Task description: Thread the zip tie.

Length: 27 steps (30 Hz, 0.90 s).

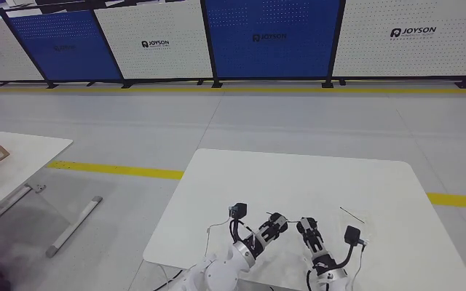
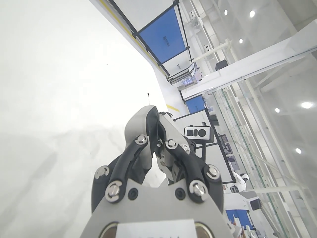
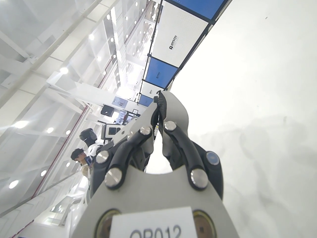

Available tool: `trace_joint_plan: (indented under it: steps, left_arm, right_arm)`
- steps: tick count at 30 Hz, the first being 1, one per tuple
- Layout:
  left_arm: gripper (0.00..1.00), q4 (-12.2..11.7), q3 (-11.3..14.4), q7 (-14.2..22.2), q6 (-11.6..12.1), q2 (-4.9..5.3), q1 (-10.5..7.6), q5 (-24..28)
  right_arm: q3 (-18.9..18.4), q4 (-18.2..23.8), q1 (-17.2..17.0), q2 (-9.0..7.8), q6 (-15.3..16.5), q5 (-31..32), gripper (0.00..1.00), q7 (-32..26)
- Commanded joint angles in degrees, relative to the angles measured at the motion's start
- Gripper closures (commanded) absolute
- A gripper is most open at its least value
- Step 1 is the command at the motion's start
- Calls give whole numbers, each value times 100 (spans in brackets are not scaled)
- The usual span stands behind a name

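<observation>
Zip tie (image 1: 352, 214) flat on table (image 1: 291, 174), axis diag., far-left to near-right

White wall panels (image 1: 412, 33): dark logo and word mark on each
Blue wall panels (image 1: 271, 36): the same mark, dark and faint
Sticker (image 3: 154, 224) (on the right wrist's housing): large letters and digits, cut off at the edge
</observation>
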State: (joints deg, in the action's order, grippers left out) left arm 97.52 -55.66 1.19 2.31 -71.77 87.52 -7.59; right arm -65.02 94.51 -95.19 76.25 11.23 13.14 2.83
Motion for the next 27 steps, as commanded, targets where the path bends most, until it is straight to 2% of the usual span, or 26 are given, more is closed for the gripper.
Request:
trace_joint_plan:
  steps: [1,8,11,20,27]
  left_arm:
    - [100,8,-45,-77,4,-12,5,231]
    - [100,131,-319,-322,85,-27,133,1005]
    - [100,250,-349,-80,107,-15,188,1178]
    - [100,250,-349,-80,107,-15,188,1178]
    - [100,383,-533,-102,92,-49,262,2255]
  right_arm:
    - [-28,6,-20,-4,69,-23,0,-8]
    - [-212,109,-167,-29,238,-54,0,68]
    - [-256,129,-176,-32,102,48,0,122]
    - [-264,129,-168,-34,91,78,0,129]
    - [-205,45,-54,-59,32,1660,0,619]
